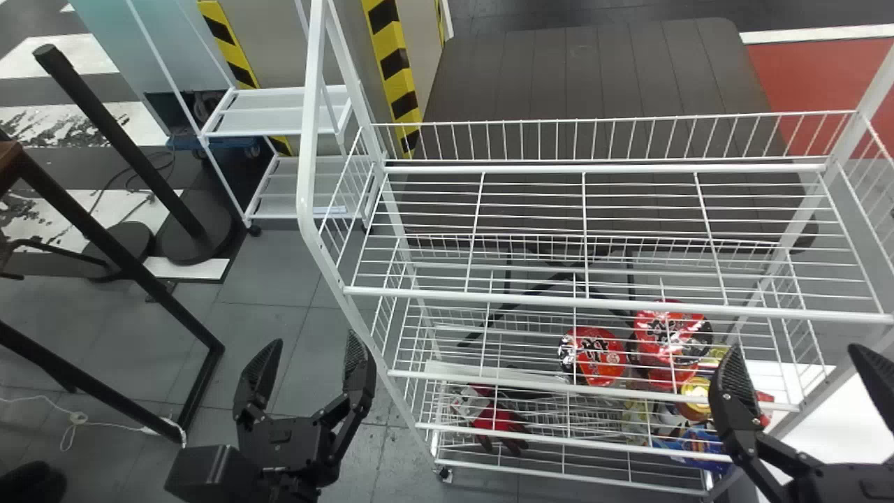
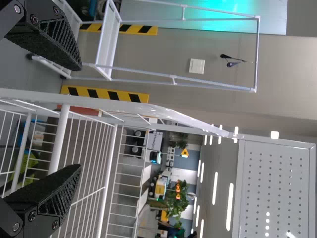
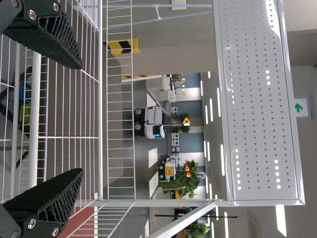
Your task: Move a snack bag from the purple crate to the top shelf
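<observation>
My left gripper (image 1: pixel 312 349) stands open to the left of the white wire rack, its fingers apart with nothing between them. In the left wrist view the left gripper (image 2: pixel 79 118) is spread beside the rack's white frame. My right gripper (image 1: pixel 796 356) is open and empty in front of the rack's right end. The right wrist view has the right gripper (image 3: pixel 79 119) spread before the wire shelf. The top shelf (image 1: pixel 614 305) is bare wire. Below, seen through the wires, lie red snack bags: one round red bag (image 1: pixel 594 355) and another red bag (image 1: pixel 672 332) to its right.
Lower in the rack are a red-and-black item (image 1: pixel 496 419), a yellow-lidded container (image 1: pixel 695 398) and a blue package (image 1: pixel 702 443). A white cart (image 1: pixel 279 133) stands behind left. Black metal legs (image 1: pixel 119 248) are at far left. A dark table (image 1: pixel 594 77) is behind the rack.
</observation>
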